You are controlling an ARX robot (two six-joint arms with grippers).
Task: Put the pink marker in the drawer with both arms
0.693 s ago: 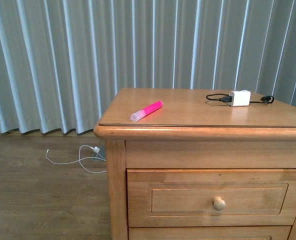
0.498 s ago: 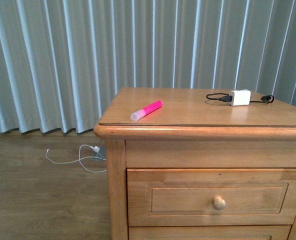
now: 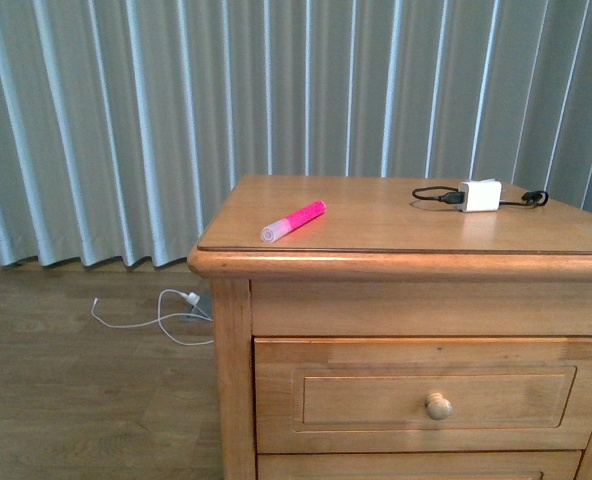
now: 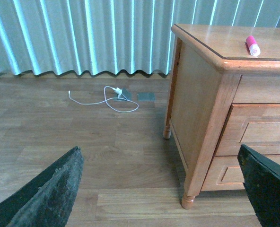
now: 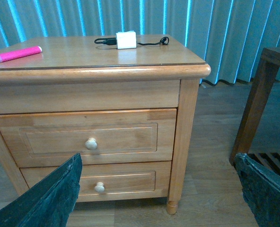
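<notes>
We saw black toothed left claw (image 4: 159, 151) and right claw (image 5: 157, 158) spread wide, short hot-pink marker (image 3: 293, 221) lying on honey-coloured wooden table (image 3: 406, 225), panelled drawer (image 3: 356, 400) shut.

From the front, the nightstand (image 3: 406, 265) runs off the right edge, its lower drawer front (image 3: 416, 466) a sliver. The right wrist view clips the pink marker (image 5: 14, 55) at its cap end — left gripper (image 4: 156, 189) and right gripper (image 5: 156, 196) show fingertips only.
</notes>
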